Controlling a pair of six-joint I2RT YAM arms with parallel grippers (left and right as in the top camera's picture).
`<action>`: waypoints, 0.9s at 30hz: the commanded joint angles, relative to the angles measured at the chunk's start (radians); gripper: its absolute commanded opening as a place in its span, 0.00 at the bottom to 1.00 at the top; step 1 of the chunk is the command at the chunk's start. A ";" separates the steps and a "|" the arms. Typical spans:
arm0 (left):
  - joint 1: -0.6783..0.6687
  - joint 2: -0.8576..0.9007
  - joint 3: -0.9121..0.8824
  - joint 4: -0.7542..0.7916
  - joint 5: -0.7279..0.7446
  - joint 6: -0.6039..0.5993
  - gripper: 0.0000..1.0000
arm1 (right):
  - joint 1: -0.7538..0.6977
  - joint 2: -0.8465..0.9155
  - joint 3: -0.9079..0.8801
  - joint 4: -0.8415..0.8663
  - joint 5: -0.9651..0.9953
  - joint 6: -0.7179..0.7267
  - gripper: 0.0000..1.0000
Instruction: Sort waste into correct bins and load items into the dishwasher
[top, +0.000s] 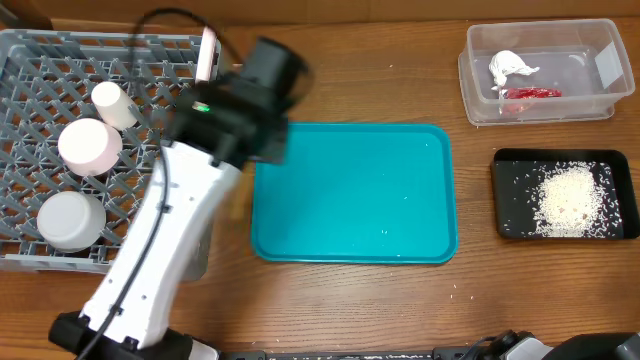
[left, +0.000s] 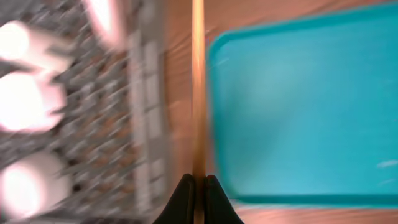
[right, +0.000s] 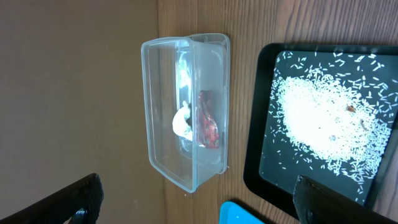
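Left gripper (left: 198, 180) clenched a thin tan edge-on slab (left: 198, 93), prob. plate, by grey lattice plastic rack (top: 30, 70) at left edge, likely for upright slotting; right gripper (right: 196, 193) released.

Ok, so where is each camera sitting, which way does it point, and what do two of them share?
Overhead: above the table, facing straight down on dish rack, teal tray, clear tub; left arm crosses it.
Left wrist: over the gap between rack and tray, facing down, blurred; left gripper at bottom edge.
Right wrist: above tub and black tray, facing down; right gripper open, fingers at bottom corners.
Shared: overhead and right wrist both show tissue wad and red wrapper in the tub.
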 joint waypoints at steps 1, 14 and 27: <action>0.137 0.010 -0.003 -0.053 0.002 0.244 0.04 | -0.002 0.003 0.003 0.002 0.000 -0.005 1.00; 0.407 0.098 -0.025 0.021 0.089 0.339 0.04 | -0.002 0.003 0.003 0.002 0.000 -0.005 1.00; 0.483 0.306 -0.040 0.044 0.138 0.423 0.04 | -0.002 0.003 0.003 0.002 0.000 -0.005 1.00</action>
